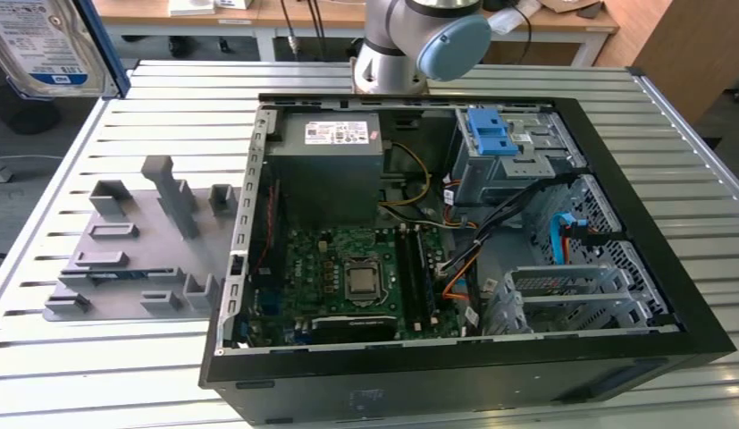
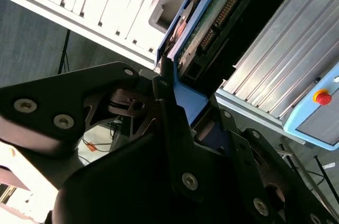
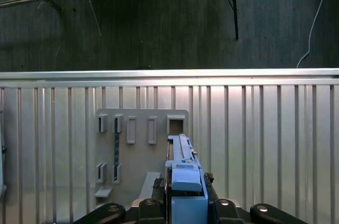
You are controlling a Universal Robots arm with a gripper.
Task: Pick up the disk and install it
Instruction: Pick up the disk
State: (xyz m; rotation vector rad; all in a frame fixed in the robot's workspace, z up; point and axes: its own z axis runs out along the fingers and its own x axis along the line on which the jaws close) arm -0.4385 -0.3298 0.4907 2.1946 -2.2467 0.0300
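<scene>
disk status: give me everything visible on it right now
The disk is a flat silver hard drive with a white-and-blue label and blue plastic carrier rails along its edges. The second wrist view shows a green circuit board on its underside. The tool is shut on it, with fingers on either side of a blue rail end. It hangs upright, clear of the table, over the grey fixture plate, at the exterior view's upper left, outside the computer case.

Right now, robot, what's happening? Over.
Gripper shut on flat silver disk with blue rails. Disk over grey slotted holder, outside black computer case. Black cables cross inside.
</scene>
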